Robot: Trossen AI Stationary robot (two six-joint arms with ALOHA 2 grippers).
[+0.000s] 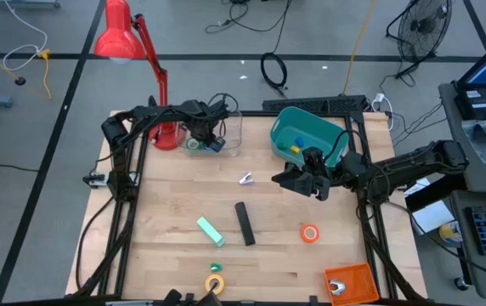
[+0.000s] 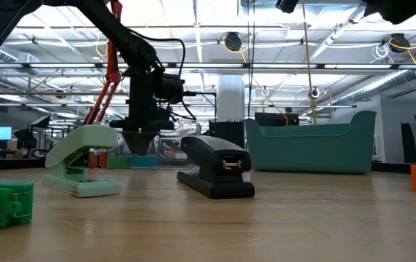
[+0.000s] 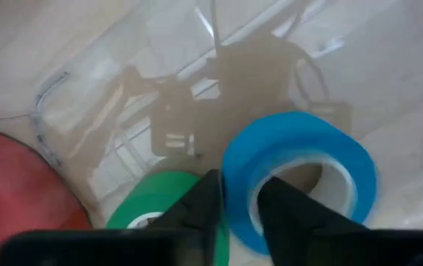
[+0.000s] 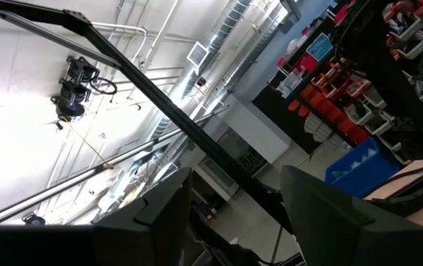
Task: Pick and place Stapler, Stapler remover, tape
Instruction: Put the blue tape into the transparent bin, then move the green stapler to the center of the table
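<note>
Two arms are over the tabletop point(image 1: 175, 212). The right gripper point(image 1: 304, 180) hangs beside the teal bin point(image 1: 307, 127) at the right part of the far edge, its fingers point(image 4: 160, 214) standing well apart with nothing between them. The left gripper point(image 3: 234, 210) is lowered into a clear container point(image 1: 226, 127) near the far left corner, next to the red lamp point(image 1: 132, 51); its jaws straddle the wall of the blue tape point(image 3: 300, 170), one finger point(image 3: 197, 210) outside the ring and one inside it, though whether they press on the wall I cannot tell. The green tape point(image 3: 152, 203) lies just beside the blue one in the same container. The black stapler point(image 1: 244, 223) lies near the tabletop's centre, with a mint-green stapler point(image 1: 211, 230) close by (both untouched). The orange tape point(image 1: 310, 233) lies toward the right edge, and the yellow tape point(image 1: 216, 283) sits at the near edge.
</note>
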